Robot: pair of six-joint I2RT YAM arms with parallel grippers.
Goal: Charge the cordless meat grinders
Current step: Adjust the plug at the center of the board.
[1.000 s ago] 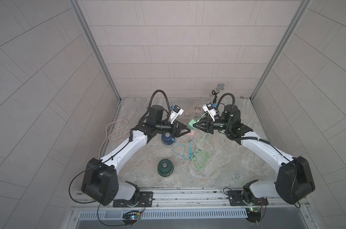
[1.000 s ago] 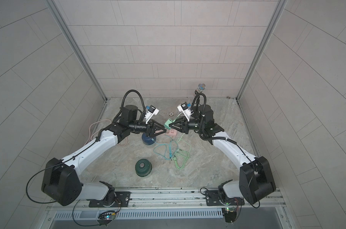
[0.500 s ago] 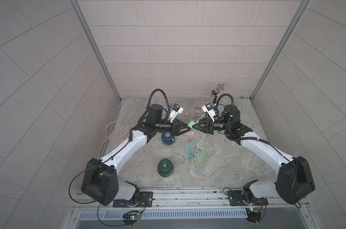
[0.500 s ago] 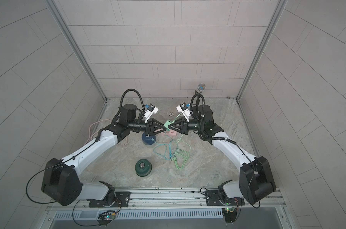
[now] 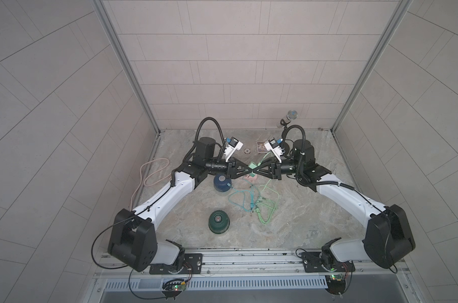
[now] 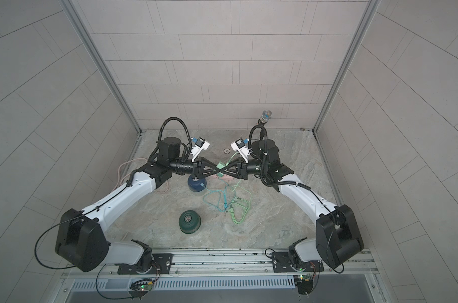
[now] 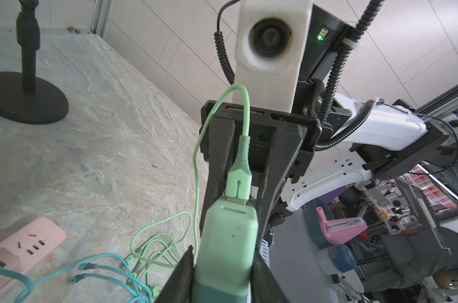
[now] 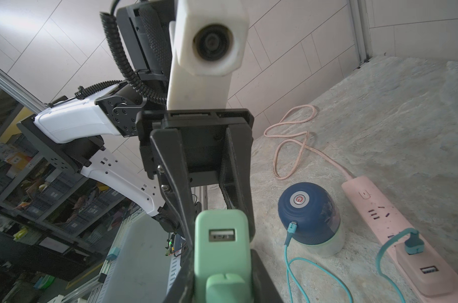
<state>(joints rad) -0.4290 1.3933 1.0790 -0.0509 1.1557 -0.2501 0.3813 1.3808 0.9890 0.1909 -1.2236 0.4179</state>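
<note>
Okay, both top views first. The left claw (image 5: 249, 171) and right claw (image 5: 254, 171) meet tip to tip above the table (image 5: 314, 210), about 12 o'clock from its middle, with the green adapter (image 5: 253, 165) between them. The blue grinder (image 5: 222, 182) stands under the left claw's wrist, roughly 10 o'clock from centre. The green grinder (image 5: 218, 221) stands at 6 o'clock from the blue one, well apart from both claws. The power strip (image 5: 251, 178) pokes out at 3 o'clock from the blue grinder, and the tangled cables (image 5: 254, 207) lie around 4 o'clock from it. The mic stand (image 5: 288, 119) is at the back, about 1 o'clock.

Left wrist cam: my left claw is narrow, with a finger flat against each side of the green adapter (image 7: 227, 236). The right claw (image 7: 234, 210) is clamped on the adapter's other end, and its fingers run either side of the green cable (image 7: 246, 110) plugged into the adapter.

Right wrist cam: the right claw (image 8: 221, 262) is narrow too, gripping the adapter, and one open USB port faces the lens. The blue grinder (image 8: 309, 210) is upright on the table, near the power strip (image 8: 380, 210) but not touching it. It has a teal cable (image 8: 290, 262) plugged into its side. A teal plug sits in a pink block (image 8: 419, 265) on the strip, though I can't tell if it belongs to the same cable.
</note>
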